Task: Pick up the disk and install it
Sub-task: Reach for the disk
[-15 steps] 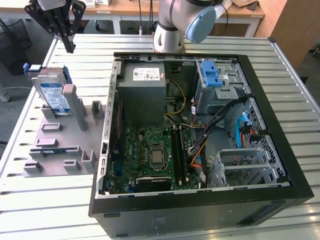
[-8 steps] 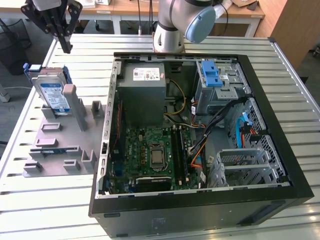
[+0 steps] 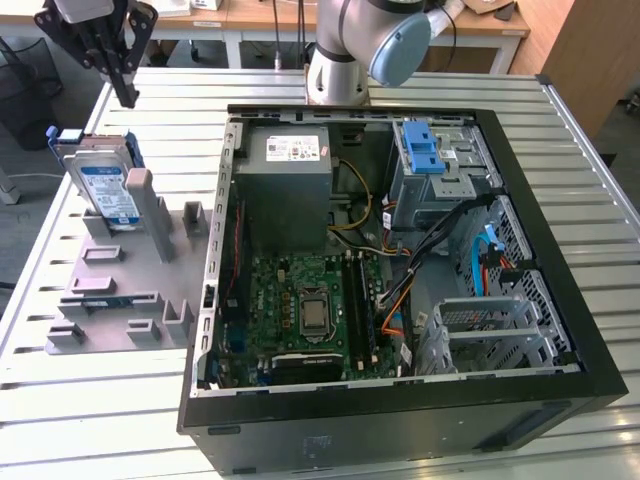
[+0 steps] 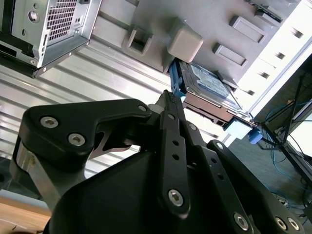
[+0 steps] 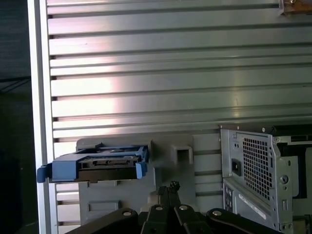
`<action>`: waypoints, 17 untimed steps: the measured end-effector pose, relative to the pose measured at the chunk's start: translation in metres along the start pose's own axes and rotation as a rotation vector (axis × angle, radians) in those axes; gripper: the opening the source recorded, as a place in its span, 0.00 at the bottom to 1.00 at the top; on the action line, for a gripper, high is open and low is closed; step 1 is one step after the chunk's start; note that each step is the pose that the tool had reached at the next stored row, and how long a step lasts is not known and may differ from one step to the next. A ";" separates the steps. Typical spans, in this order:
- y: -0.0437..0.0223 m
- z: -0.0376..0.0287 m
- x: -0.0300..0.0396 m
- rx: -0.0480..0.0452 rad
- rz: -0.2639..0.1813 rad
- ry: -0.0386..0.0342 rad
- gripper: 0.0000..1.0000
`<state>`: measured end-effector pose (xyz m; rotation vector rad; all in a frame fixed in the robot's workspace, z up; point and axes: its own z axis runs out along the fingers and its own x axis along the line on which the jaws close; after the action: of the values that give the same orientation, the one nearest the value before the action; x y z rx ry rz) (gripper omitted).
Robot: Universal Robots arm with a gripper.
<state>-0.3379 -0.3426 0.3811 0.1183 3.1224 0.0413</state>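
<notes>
The disk [image 3: 105,185] is a silver drive with a white-and-blue label in a blue carrier frame. It stands on edge in a slot of the grey fixture plate [image 3: 120,290], at the exterior view's left. Both wrist views look down on the disk [image 4: 207,83] [image 5: 105,163] from above. My gripper [image 3: 128,98] hangs above and a little behind it, well clear of it. Its fingertips [image 4: 168,97] [image 5: 168,187] are pressed together with nothing between them, so it is shut and empty.
The open computer case [image 3: 215,300] lies right of the fixture, with a grey power-supply box [image 3: 283,185], motherboard [image 3: 305,305], blue latch piece [image 3: 422,155] and a metal drive cage [image 3: 490,325]. Slatted metal table [image 3: 90,400] all round; its edge lies left of the fixture.
</notes>
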 end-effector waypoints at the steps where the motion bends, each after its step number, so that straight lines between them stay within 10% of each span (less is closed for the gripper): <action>1: -0.0001 0.0001 0.0013 0.0001 0.000 0.0001 0.11; 17: -0.0015 0.0026 0.0184 0.0004 0.000 0.0045 0.11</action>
<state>-0.3563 -0.3427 0.3782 0.1184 3.1269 0.0411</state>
